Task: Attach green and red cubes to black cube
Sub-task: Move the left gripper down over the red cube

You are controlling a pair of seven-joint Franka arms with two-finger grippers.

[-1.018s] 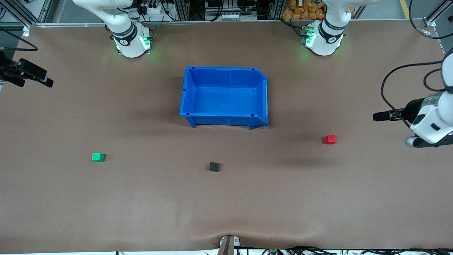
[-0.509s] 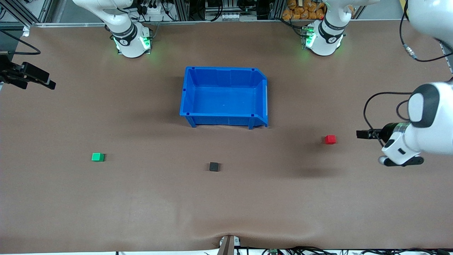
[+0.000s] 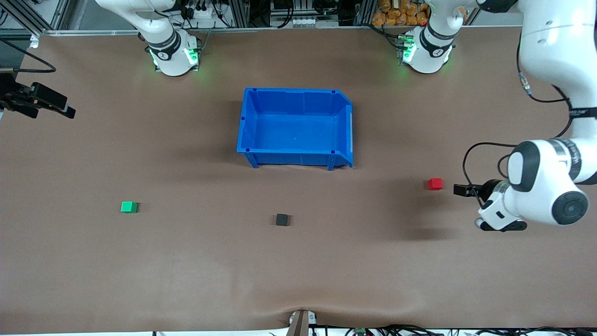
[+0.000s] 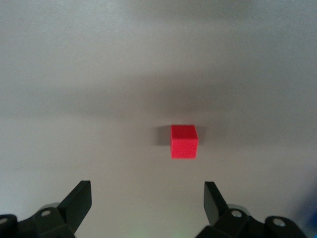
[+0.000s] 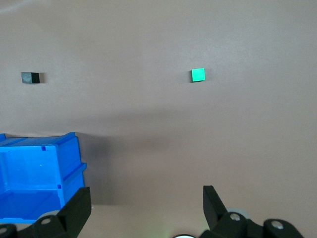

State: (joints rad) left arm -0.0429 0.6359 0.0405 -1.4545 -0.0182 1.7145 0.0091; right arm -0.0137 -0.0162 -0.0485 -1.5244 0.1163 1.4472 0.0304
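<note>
The red cube (image 3: 435,184) lies on the brown mat toward the left arm's end. The black cube (image 3: 281,220) lies mid-table, and the green cube (image 3: 129,206) toward the right arm's end. All three are apart. My left gripper (image 3: 501,223) hangs over the mat just beside the red cube. In the left wrist view it (image 4: 147,188) is open and empty, with the red cube (image 4: 184,141) ahead of its fingertips. My right gripper (image 3: 14,100) waits over the table's edge at its own end. It (image 5: 146,196) is open, well away from the green cube (image 5: 198,75) and the black cube (image 5: 30,77).
An empty blue bin (image 3: 295,153) stands mid-table, farther from the front camera than the cubes, and its corner (image 5: 69,158) shows in the right wrist view. Both arm bases stand along the table's back edge. Cables run along the front edge.
The left arm has swung inward over the mat and brought its gripper close beside the red cube. The right gripper has barely shifted. No cube has moved.
</note>
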